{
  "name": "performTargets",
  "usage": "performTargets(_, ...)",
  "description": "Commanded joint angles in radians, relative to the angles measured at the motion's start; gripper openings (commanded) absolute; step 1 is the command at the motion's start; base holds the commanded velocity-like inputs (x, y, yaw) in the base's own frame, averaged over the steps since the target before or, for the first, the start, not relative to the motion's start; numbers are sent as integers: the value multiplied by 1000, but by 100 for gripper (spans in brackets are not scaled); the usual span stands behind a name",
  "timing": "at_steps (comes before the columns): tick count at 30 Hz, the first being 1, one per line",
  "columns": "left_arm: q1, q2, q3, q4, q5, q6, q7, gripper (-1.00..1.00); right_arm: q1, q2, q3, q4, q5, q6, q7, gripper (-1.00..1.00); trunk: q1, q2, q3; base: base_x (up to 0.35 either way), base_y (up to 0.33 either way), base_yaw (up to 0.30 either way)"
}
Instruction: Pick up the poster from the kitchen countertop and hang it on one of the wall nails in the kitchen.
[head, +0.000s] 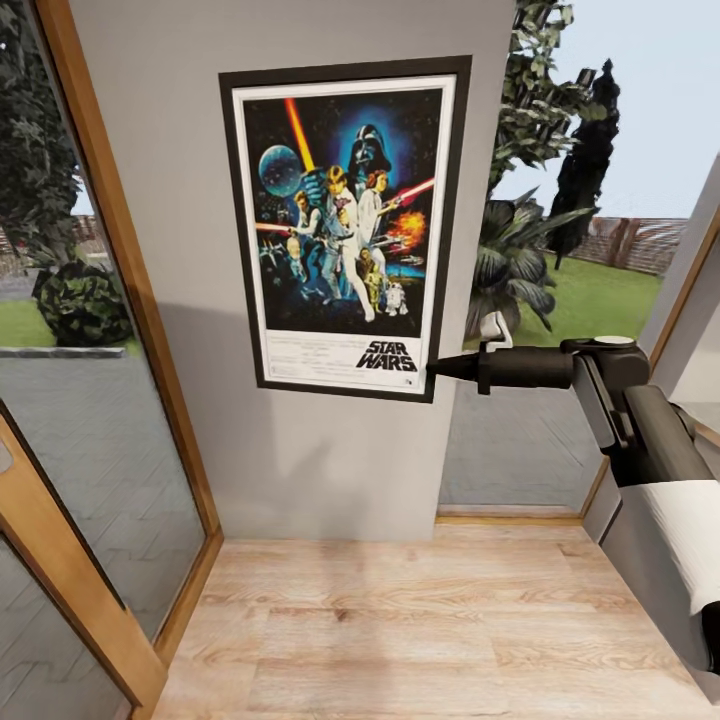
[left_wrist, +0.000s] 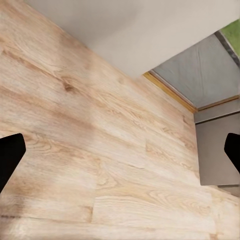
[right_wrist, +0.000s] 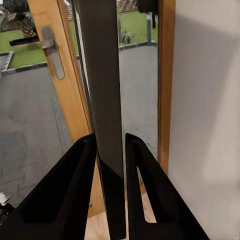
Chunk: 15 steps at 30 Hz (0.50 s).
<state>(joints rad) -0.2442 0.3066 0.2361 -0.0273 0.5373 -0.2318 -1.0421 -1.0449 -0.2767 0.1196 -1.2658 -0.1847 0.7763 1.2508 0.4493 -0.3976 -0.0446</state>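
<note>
Poster (head: 345, 225): upright, thin black frame, white border; bright figures on dark blue space, "STAR WARS" logo at the bottom. Flat against the pale grey wall (head: 300, 470), between the wood-framed glass door (head: 90, 480) and a window.
Right gripper (head: 436, 367): at the poster's lower right corner; jaws nearly together, clamped on the frame's edge (right_wrist: 105, 115), seen edge-on in the wrist view.
Left gripper (left_wrist: 120, 150): above the wooden floor (left_wrist: 90, 150); jaws spread wide, holding nothing.
</note>
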Motion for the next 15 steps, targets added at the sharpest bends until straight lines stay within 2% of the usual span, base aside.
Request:
performTargets(1,-1,0,8,1,-8,-6,-3,100,-1,-1,2,0,-7,8,0,-100,1,-2,-2,0,0,0)
performTargets(15,-1,1,8,1,-8,-6,-3,100,-1,1,5,0,-7,6,3,-100,1,-2,-2,44,27,0)
